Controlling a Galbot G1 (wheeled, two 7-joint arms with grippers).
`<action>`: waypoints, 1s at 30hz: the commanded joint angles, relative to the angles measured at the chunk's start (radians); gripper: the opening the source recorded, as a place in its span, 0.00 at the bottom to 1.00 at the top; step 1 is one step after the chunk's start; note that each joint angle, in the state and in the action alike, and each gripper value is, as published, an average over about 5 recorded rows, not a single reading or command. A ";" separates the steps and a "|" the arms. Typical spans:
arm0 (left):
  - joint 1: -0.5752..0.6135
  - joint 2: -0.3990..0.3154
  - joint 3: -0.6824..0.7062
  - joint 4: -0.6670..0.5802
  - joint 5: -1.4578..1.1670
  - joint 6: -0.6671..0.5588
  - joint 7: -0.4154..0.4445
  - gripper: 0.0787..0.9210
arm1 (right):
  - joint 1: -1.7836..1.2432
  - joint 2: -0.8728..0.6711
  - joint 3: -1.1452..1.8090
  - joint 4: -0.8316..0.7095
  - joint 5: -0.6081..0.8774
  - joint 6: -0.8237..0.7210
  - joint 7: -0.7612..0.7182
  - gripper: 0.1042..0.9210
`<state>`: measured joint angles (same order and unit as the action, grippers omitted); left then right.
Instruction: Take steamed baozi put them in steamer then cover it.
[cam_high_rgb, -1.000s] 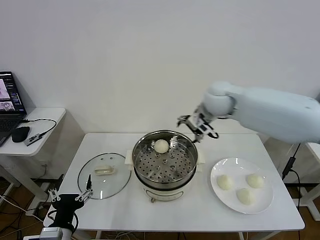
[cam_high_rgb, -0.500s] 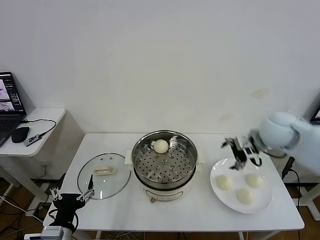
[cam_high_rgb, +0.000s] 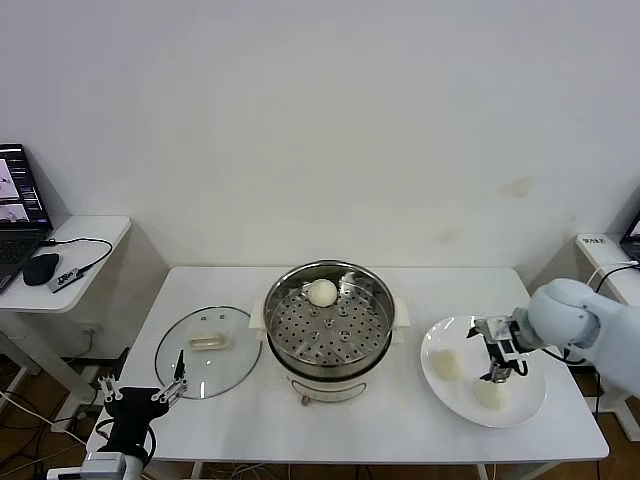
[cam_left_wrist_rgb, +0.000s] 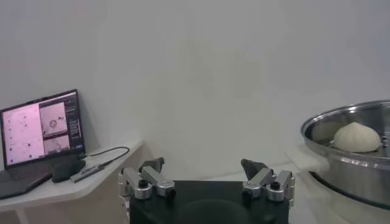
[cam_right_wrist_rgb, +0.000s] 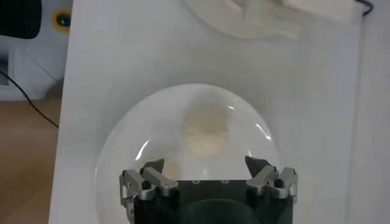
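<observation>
The steamer (cam_high_rgb: 329, 328) stands mid-worktop (cam_high_rgb: 300, 420) with one baozi (cam_high_rgb: 322, 292) on its perforated tray, at the far side of the pot. To the steamer's right, a white plate (cam_high_rgb: 440, 389) carries the others: one baozi (cam_high_rgb: 447, 364) on the side nearest the pot and one (cam_high_rgb: 490, 393) toward the front are plain to see, while a third place on the plate is hidden behind the right end effector (cam_high_rgb: 497, 352). That end effector hangs low over the plate with its fingers spread wide and nothing between them; in the right wrist view a baozi (cam_right_wrist_rgb: 206, 133) lies on the plate directly ahead of the open fingers. The cover (cam_high_rgb: 208, 349) rests flat on the worktop just left of the steamer, handle up. The left end effector (cam_high_rgb: 142, 393) is parked at the worktop's front-left corner, fingers wide apart and holding nothing.

Counted: one steamer, one cover, one plate, three baozi in plain view.
</observation>
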<state>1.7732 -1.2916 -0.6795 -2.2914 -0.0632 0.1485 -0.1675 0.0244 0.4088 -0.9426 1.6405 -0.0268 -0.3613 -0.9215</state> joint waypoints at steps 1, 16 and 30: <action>-0.001 0.002 -0.006 0.003 -0.001 0.002 0.001 0.88 | -0.070 0.069 0.033 -0.091 -0.029 -0.005 0.008 0.88; -0.011 0.001 -0.014 0.017 0.001 0.003 0.002 0.88 | -0.131 0.198 0.071 -0.230 -0.051 0.019 0.051 0.87; -0.006 -0.005 -0.012 0.014 0.004 0.006 0.003 0.88 | -0.140 0.225 0.076 -0.238 -0.059 -0.004 0.038 0.62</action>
<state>1.7664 -1.2977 -0.6911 -2.2773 -0.0593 0.1544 -0.1649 -0.1028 0.6139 -0.8689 1.4233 -0.0844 -0.3637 -0.8887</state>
